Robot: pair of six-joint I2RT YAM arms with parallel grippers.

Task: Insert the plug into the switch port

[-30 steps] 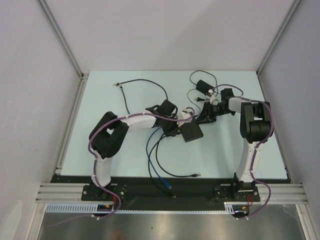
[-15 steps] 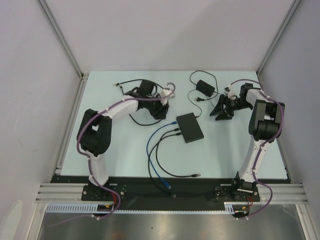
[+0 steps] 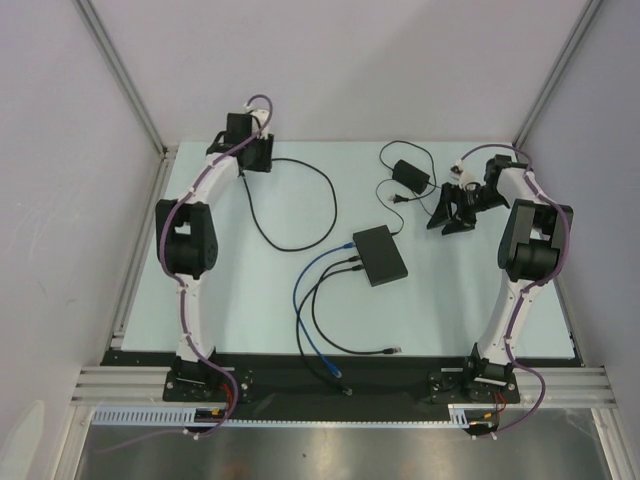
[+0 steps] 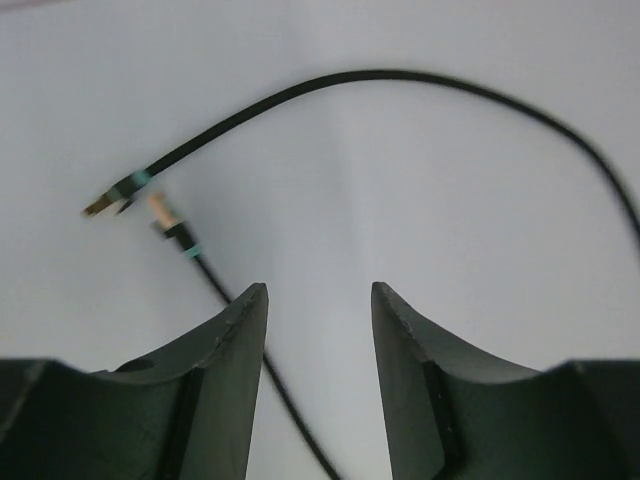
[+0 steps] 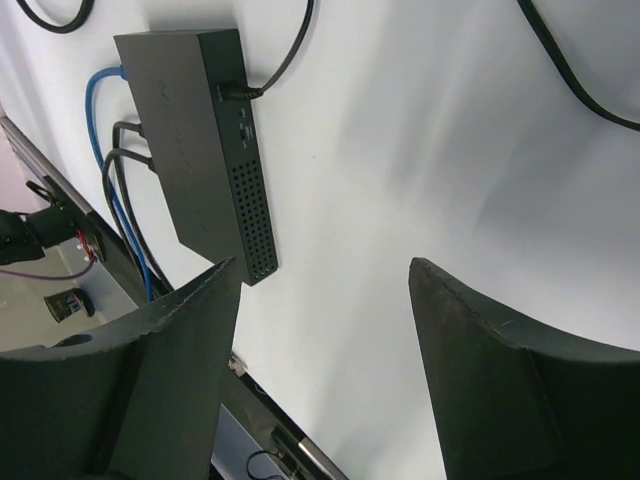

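The switch (image 3: 380,255) is a flat black box in the middle of the table, with a blue and two black cables plugged into its near-left edge. It also shows in the right wrist view (image 5: 195,150). A loose black cable (image 3: 325,190) loops at the back left. Both its plug ends (image 4: 105,205) carry teal bands and lie close together, ahead and left of my left gripper (image 4: 318,290). That gripper is open and empty, at the far left back corner (image 3: 252,160). My right gripper (image 3: 452,212) is open and empty, right of the switch and apart from it (image 5: 325,268).
A small black power adapter (image 3: 410,173) with its cord lies at the back, between the switch and my right gripper. The blue cable (image 3: 305,320) and a black cable (image 3: 350,348) trail toward the near edge. Walls close in the back and both sides.
My left arm swung from the switch out to the far back left corner, over the loose cable's ends. My right gripper drew back to the right, away from the switch.
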